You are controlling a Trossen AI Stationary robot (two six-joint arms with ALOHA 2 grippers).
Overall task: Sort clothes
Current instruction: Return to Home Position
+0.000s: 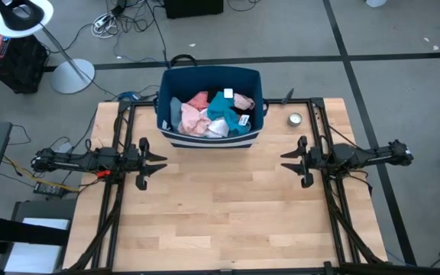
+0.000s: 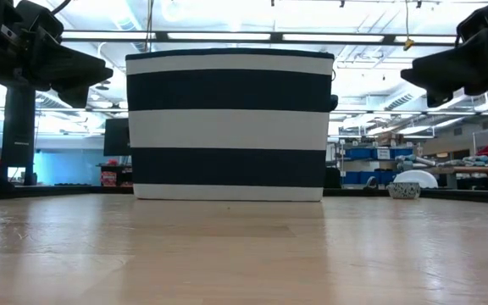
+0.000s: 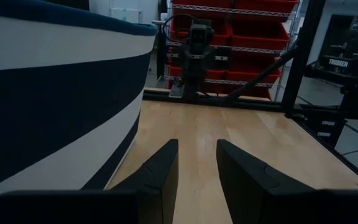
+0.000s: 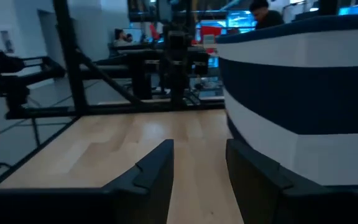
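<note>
The clothes [image 1: 211,114], coral-pink, teal and white pieces, lie heaped inside a navy bin with white stripes [image 1: 173,136] that stands on the table's far middle. My left gripper [image 1: 161,163] hangs level over the table's left side, pointing toward the middle, open and holding nothing. My right gripper [image 1: 284,163] faces it from the right side, also open and holding nothing. The left wrist view shows the left gripper [image 3: 196,144] beside the bin's wall [image 3: 55,106]. In the right wrist view, the right gripper [image 4: 199,143] stands beside that same bin [image 4: 297,106].
A small round metal tin [image 1: 295,119] sits on the table right of the bin, and shows in the low view [image 2: 403,190]. Bare wooden tabletop [image 1: 220,206] stretches between and in front of the arms. Black frame rails [image 1: 121,122] run along both sides.
</note>
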